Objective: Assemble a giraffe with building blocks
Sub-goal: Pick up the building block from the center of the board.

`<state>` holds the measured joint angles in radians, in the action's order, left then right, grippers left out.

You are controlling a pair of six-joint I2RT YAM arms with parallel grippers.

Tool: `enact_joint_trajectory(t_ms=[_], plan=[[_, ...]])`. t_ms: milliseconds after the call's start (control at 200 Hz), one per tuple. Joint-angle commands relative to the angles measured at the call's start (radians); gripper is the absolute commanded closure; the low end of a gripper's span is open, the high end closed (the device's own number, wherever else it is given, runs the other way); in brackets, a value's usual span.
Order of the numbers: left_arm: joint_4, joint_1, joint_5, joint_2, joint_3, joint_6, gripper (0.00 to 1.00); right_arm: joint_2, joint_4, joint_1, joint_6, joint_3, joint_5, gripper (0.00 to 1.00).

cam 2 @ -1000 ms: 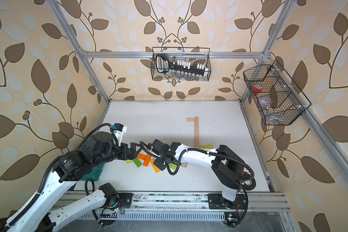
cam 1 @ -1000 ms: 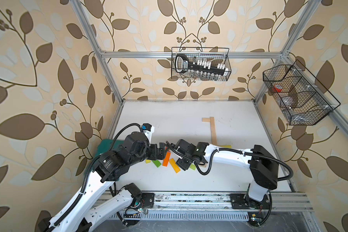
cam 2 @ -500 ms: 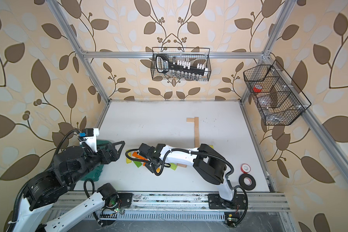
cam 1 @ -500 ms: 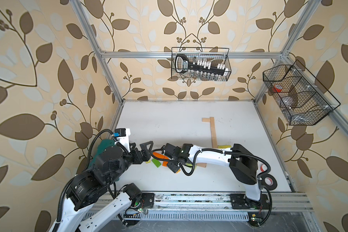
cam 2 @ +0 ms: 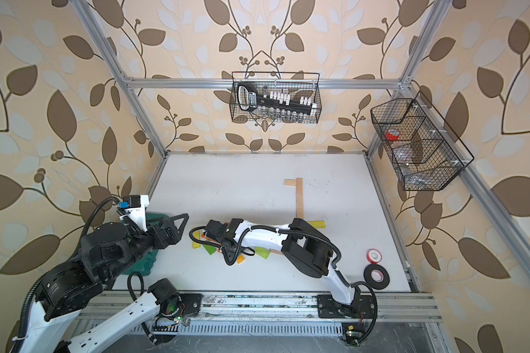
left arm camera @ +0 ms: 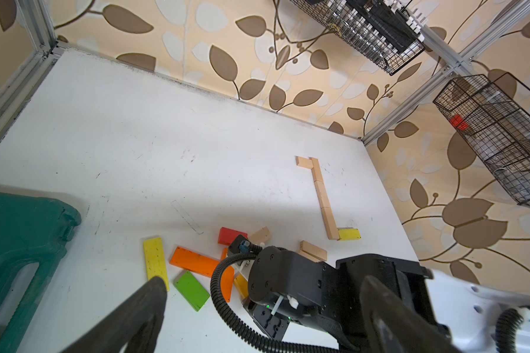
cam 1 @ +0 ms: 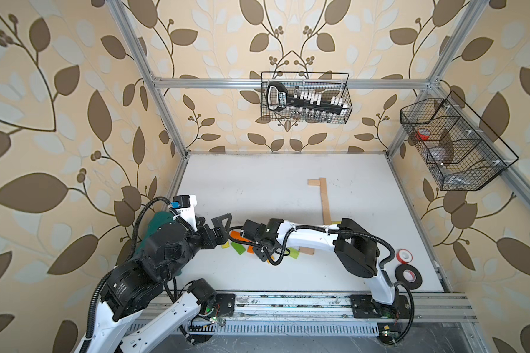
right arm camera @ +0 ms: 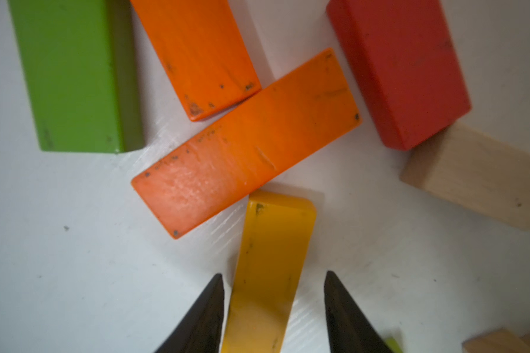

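The right gripper point(right arm camera: 273, 273) straddles a long amber-yellow painted wooden plank point(right arm camera: 276, 232) lying flat on the white table point(cam 1: 257, 189). Its jaws stand apart, with a strip of table showing beside one finger point(right arm camera: 346, 314). The plank's long axis runs straight out between the fingers, its far end right up against an orange plank point(right arm camera: 245, 143). In a top view the loose pile point(cam 1: 237, 247) sits toward 8 o'clock of the table, and the pale wooden row point(cam 1: 325, 201) runs 12 to 6. The left gripper point(cam 1: 221, 230) hangs wide open and empty at 10 o'clock of the pile.
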<state>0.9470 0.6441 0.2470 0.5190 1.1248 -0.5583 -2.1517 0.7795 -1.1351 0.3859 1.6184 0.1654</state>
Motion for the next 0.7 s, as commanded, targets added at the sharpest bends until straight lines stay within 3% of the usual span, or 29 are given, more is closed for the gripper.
enact_joint_trajectory(t_ms=[0,115,270,500,620,695], plan=[[-0.02,-0.001,0.03,0.011,0.003,-0.014,0.01,-0.038,0.059,-0.008,0.047,0.035,-0.001,0.55],[-0.018,-0.001,0.031,0.01,0.001,-0.014,0.01,-0.054,0.081,-0.008,0.074,0.047,-0.01,0.62],[-0.018,0.0,0.032,0.009,0.0,-0.013,0.01,-0.016,0.101,-0.005,0.118,0.049,0.033,0.85],[-0.032,-0.001,0.025,0.023,-0.002,-0.008,0.01,0.235,0.122,0.086,0.281,0.005,0.089,0.93],[-0.059,-0.001,0.002,0.045,-0.012,-0.003,0.01,0.416,0.105,0.19,0.371,-0.077,0.098,0.87],[-0.101,-0.001,-0.069,0.076,-0.022,0.029,0.01,0.536,0.099,0.297,0.49,-0.153,0.141,0.86]])
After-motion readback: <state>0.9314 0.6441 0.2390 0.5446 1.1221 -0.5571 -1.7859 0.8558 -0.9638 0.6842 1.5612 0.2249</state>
